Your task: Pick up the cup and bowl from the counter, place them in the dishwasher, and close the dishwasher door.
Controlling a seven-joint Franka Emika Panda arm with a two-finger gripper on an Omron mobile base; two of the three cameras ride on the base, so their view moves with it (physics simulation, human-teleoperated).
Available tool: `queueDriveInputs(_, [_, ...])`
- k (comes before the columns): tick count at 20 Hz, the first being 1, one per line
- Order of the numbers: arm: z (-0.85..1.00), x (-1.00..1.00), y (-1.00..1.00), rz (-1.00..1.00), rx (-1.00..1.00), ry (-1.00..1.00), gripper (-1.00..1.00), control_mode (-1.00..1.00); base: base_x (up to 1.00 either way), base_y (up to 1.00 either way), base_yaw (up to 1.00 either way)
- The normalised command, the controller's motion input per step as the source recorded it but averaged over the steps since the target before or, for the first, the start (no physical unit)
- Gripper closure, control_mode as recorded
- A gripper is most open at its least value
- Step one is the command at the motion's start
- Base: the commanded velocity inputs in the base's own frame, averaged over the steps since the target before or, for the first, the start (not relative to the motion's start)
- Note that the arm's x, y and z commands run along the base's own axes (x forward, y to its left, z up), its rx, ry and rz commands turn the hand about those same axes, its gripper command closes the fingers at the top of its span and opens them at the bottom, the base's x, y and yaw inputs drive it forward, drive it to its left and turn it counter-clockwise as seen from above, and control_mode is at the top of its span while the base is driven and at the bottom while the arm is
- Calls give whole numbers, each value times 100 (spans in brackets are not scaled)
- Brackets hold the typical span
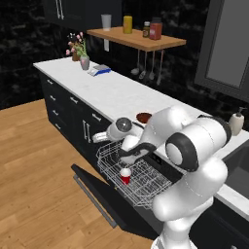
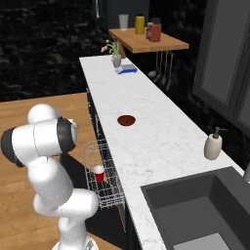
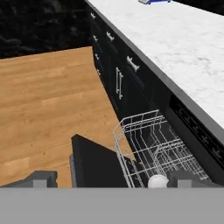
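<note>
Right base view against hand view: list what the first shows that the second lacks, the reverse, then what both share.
Right base view alone: the reddish-brown bowl lying on the counter, the soap dispenser beside the dark sink, the wooden shelf with its jars, and the flower vase.

Hand view alone: the open dishwasher door seen close, folded down toward the wooden floor, and the open gripper with its finger tips wide apart.

Both: the cup upright in the white wire rack of the dishwasher, the marble counter, and the black cabinets.
</note>
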Motion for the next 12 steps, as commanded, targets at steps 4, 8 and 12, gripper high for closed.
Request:
queueDriveInputs(4, [100, -2, -21, 9, -2, 2, -100, -100, 0, 0, 0])
queueDriveInputs(8, [100, 0, -13, 4, -1, 15, -100, -100, 0, 0, 0])
queueDriveInputs(12, [100, 0, 0, 0, 0, 8, -100, -100, 0, 0, 0])
